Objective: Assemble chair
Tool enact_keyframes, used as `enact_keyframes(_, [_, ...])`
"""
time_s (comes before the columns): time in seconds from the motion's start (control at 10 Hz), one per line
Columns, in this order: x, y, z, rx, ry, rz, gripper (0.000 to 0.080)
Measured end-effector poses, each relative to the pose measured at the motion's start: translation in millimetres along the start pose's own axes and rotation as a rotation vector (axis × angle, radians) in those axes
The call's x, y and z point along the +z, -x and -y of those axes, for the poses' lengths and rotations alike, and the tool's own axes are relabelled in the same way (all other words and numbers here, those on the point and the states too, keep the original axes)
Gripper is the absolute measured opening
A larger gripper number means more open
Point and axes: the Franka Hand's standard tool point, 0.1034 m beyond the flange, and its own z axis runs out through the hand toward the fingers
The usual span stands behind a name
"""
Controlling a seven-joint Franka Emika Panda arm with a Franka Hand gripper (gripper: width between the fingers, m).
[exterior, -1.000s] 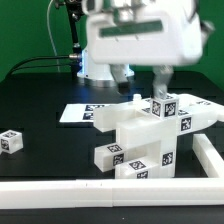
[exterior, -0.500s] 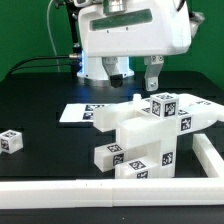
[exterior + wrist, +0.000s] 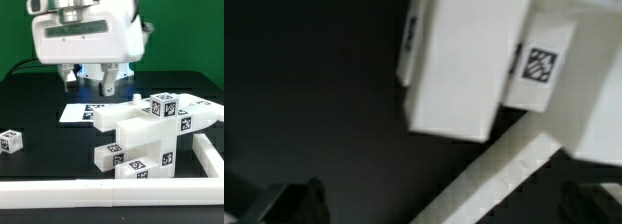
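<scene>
on the black table, the half-built chair sits against the white rail, toward the exterior view's right, probably so the rail braces it while parts are pressed in. its tagged blocks are stacked and joined, tags facing out. one loose cube leg lies well apart at the exterior view's left, not yet fitted. the marker board lies flat behind the chair. the gripper hangs above the table, jaws wide open and empty, clear of the chair, likely free to fetch that leg.
</scene>
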Motion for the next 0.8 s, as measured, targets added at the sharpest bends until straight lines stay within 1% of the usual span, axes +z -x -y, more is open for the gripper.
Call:
enact_keyframes(0.2, [0.8, 0.7, 0.8, -0.113, 0.002, 0.001, 0.0649])
enact_keyframes(0.3, [1.4, 0.8, 0.3, -0.097, 0.002, 0.002, 0.0649])
enact_keyframes(0.4, [3.4, -1.9, -6.8, -0.109, -0.005, 0.006, 0.0649])
enact_keyframes(0.5, [8.1, -13.2, -32.0, -0.077, -0.018, 0.018, 0.0649])
enact_keyframes(0.6, [14.5, -22.3, -59.9, -0.078, -0.001, 0.032, 0.0649])
enact_keyframes(0.7, [23.2, -30.2, -83.0, -0.06, 0.019, 0.03, 0.0649])
enact_keyframes(0.8, [27.3, -33.3, -85.7, -0.052, 0.027, 0.012, 0.0649])
